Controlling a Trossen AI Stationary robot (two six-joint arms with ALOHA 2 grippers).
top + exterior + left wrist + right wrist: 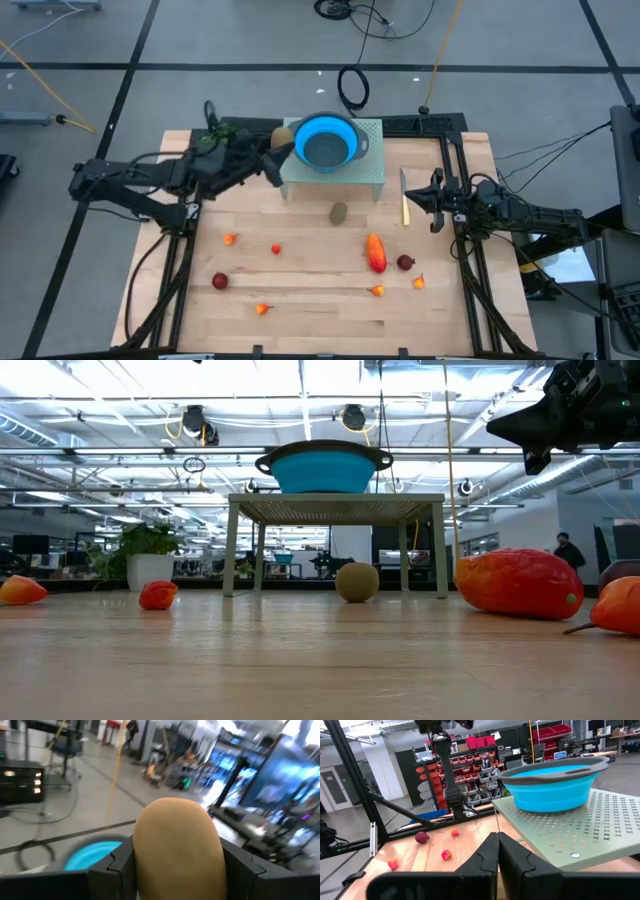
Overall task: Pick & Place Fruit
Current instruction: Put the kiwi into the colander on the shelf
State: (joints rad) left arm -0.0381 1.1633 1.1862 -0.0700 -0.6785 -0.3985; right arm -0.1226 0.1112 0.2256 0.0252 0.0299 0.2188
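My left gripper point(279, 147) is shut on a brown kiwi-like fruit point(177, 845), high above the table beside the left rim of the blue bowl point(326, 142). The bowl stands on a pale green perforated stand point(362, 172). A second brown oval point(339, 212), a longer orange-red piece point(375, 252), two dark red round ones point(405, 262) point(220, 281) and several tiny orange-red pieces point(230, 239) lie on the wooden table. My right gripper point(497, 847) waits shut at the table's right edge. My left gripper pinches the brown fruit by its two long sides point(142, 857), one finger point(117, 867) on each side. The fingers reach level from the table's left. The fruit's rounded end sticks out past the fingertips. It hangs clear of the table, well above the bowl's rim.
A slim yellow-handled knife point(405, 203) lies right of the stand, close to my right gripper point(437, 207). A green leafy bunch point(215, 138) sits at the far left, under the left arm. Bare wood lies between the scattered fruit near the front edge.
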